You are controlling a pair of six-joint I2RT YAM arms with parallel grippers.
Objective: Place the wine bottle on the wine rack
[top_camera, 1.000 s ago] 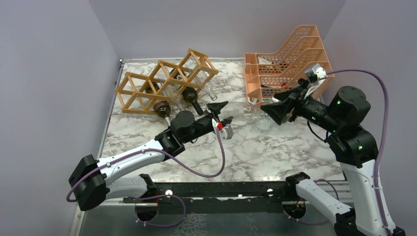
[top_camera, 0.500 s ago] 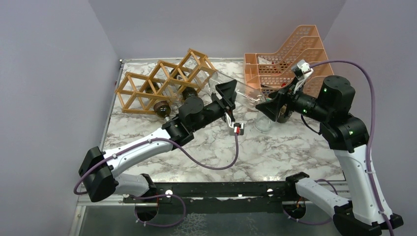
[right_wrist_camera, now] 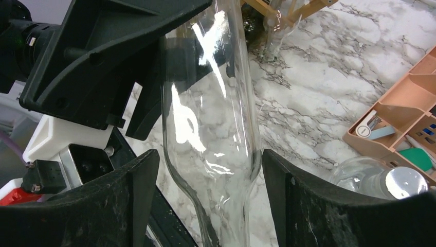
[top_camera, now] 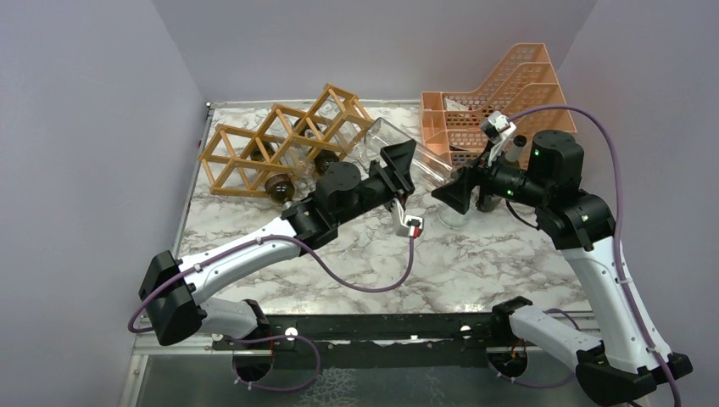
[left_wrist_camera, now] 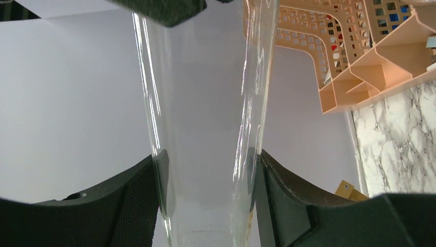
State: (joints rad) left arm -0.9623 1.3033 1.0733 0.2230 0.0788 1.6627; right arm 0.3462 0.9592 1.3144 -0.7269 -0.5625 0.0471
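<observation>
- Table (top_camera: 475,263): marbled top, below both grippers; neither gripper touches it.
- Wine rack (top_camera: 284,144): lies to the outer left of the left gripper (top_camera: 400,167), near it; dark bottles (top_camera: 278,185) fill the lower cells nearest that gripper; the upper cells hold clear glass bottles.
- Organiser tray (top_camera: 500,93): stands behind the right gripper (right_wrist_camera: 208,157), near it; it plays no part in the task.
- Wine bottle (left_wrist_camera: 203,103): clear glass, held off the table and tilted, spanning from the left gripper to the right one; judged a handover or re-grip, so that the bottle can be turned to line up with a cell.
- Left gripper: pressed onto the bottle body, pads on both sides of the glass; it carries the load.
- Right gripper: spread around the bottle just above its shoulder; a thin gap shows at each finger (right_wrist_camera: 128,206), so there is no firm hold yet.
- Spare clear bottle (right_wrist_camera: 380,180): stands upright on the table under the right gripper.
- Change over the last second: the left gripper has risen and reached away from the rack front; the right gripper has moved in to meet it; the space between the two has closed; the right jaws have narrowed slightly.
</observation>
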